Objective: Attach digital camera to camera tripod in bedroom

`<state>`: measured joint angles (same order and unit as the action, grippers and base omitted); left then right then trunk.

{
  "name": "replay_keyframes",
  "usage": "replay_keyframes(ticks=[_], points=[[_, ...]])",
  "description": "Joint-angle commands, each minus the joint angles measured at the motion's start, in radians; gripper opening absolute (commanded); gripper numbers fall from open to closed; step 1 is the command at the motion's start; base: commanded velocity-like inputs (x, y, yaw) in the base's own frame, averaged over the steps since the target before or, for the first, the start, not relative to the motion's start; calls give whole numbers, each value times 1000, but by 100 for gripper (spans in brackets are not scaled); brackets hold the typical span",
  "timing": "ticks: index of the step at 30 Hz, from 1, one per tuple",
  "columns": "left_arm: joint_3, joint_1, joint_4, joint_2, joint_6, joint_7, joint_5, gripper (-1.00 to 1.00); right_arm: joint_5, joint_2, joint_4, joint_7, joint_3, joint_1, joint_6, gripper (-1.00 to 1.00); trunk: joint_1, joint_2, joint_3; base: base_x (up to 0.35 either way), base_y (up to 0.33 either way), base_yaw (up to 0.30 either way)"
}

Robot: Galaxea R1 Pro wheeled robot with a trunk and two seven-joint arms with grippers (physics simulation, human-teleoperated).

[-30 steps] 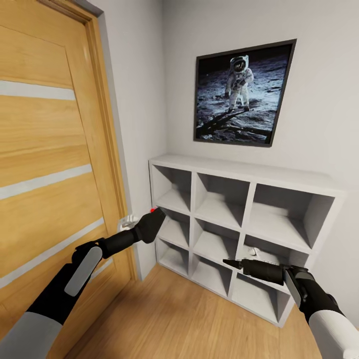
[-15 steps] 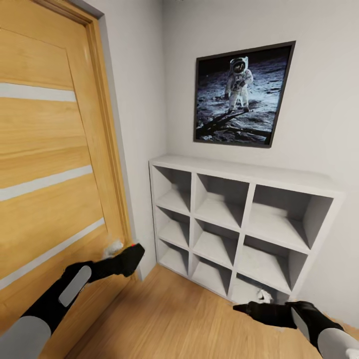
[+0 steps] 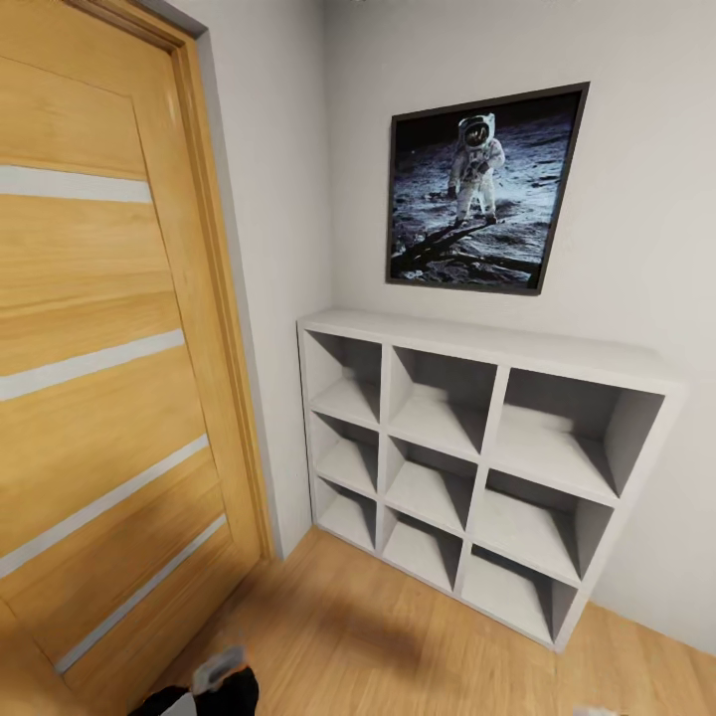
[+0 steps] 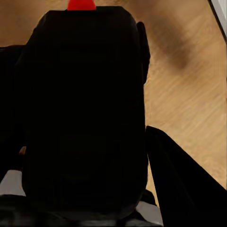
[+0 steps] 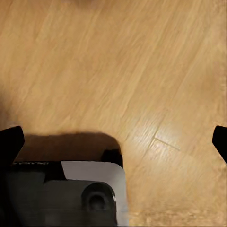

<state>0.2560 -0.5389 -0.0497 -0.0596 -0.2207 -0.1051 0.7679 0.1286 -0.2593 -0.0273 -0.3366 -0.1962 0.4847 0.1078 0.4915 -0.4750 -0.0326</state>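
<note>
Fingers of the left end effector [image 4: 90,142] sit closed against the sides of the digital camera [image 4: 85,104], which they hold between them; in the left wrist view one dark finger [image 4: 182,179] runs along the camera's flank, and the black body hides the other side. The camera's red button [image 4: 81,4] marks the end of the body farthest from the wrist. Beyond the held camera lies light wood floor [image 4: 189,71]. In the head view the same end effector [image 3: 224,686] shows at the lower edge as a black shape with a pale grey part on it, low over the floor [image 3: 378,636]. Just beside it, on its left, stands a wooden door [image 3: 99,348] with pale horizontal stripes. Farther ahead and to its right, against the grey wall, is a white cube shelf [image 3: 477,348], and above that hangs a framed picture of an astronaut [image 3: 482,184]. The right end effector [image 5: 113,137] is spread wide with nothing between its fingers: two black fingertips [image 5: 9,142] show well apart in the right wrist view, over bare wood floor [image 5: 118,61].
</note>
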Motion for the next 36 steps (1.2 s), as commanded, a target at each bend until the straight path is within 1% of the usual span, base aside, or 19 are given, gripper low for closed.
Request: replay_keyframes(ticks=[1,2,6,7,8,9,11,12,14,15,16,22,29,36], points=[[12,31,11,8,19,10,-12,-100,19,0,-2,15,-11,-25,-2,100,1,-2,-2,0,0,0],[13,166,39,41,112,86,-81,-100,56,7,-5,107,-11,-154,-33,100,1,-2,-2,0,0,0],[13,222,45,47,167,126,-97,-100,64,12,-6,153,-11,-226,-79,100,1,-2,-2,0,0,0],[13,246,47,47,188,139,-100,-100,64,14,-6,166,-12,-260,-111,100,1,-2,-2,0,0,0],[13,257,47,48,197,143,-101,-100,63,15,-6,171,-13,-275,-127,100,1,-2,-2,0,0,0],[13,281,49,50,217,153,-103,-100,61,16,-7,180,-16,-311,-169,100,1,-2,-2,0,0,0],[13,294,50,56,228,158,-104,-100,60,20,-7,185,-18,-331,-194,100,1,-2,-2,0,0,0],[13,297,50,58,230,161,-104,-100,60,23,-7,186,-19,-336,-200,100,1,-2,-2,0,0,0],[13,302,50,63,234,168,-105,-100,59,36,-7,189,-21,-346,-214,100,1,-2,-2,0,0,-48],[13,304,50,65,236,171,-105,-100,58,47,-7,191,-22,-350,-219,100,1,-2,-2,0,0,-130],[13,305,50,65,237,172,-105,-100,58,52,-7,191,-22,-352,-221,100,1,-2,-2,0,0,-159],[13,307,50,63,240,175,-103,-100,57,67,-7,194,-24,-356,-227,100,1,-2,-2,0,0,-228],[12,308,48,61,241,177,-103,-100,57,73,-6,194,-25,-357,-229,100,1,-2,-2,0,0,-286],[13,308,35,60,240,176,-116,-100,57,73,-6,194,-25,-357,-229,100,1,-2,-2,0,0,-293]])
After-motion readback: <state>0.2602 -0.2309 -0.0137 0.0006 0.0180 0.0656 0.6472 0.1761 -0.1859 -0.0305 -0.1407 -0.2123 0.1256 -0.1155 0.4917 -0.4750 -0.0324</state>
